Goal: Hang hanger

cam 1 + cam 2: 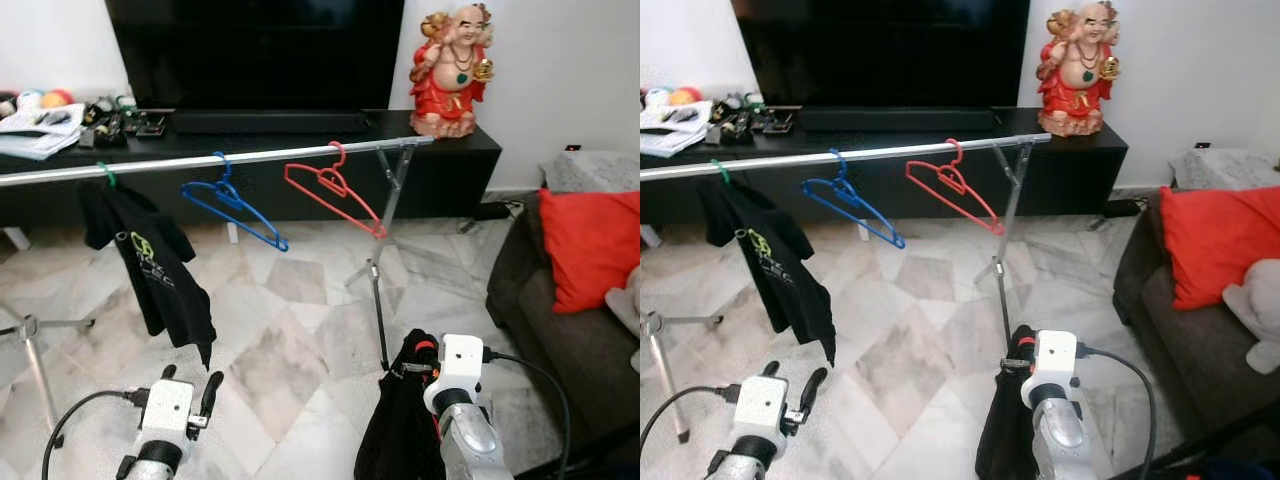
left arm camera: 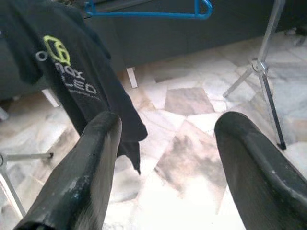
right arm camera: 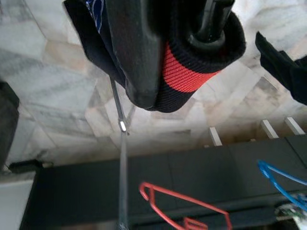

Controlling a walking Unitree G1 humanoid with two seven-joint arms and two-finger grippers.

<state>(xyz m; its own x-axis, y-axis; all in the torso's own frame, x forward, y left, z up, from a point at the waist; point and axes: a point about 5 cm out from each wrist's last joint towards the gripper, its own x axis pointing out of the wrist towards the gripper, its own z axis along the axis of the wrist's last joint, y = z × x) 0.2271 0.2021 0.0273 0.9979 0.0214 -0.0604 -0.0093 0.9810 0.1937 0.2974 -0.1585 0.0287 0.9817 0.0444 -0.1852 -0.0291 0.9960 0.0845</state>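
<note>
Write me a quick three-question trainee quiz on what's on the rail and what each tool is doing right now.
1. True or false: the red hanger carries a shirt.
2. How many empty hangers hang on the rail?
3. Which tool grips a dark garment: A left tool, B right tool?

Key: 1 false, it is bare; the black T-shirt hangs on a green hanger. 2 two, red hanger and blue hanger. 3 B; the left tool is open, holding nothing.

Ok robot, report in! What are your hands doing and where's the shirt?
Right gripper shut on black garment, low before rail. Left gripper open, empty. Red hanger and blue hanger hang bare on rail.
</note>
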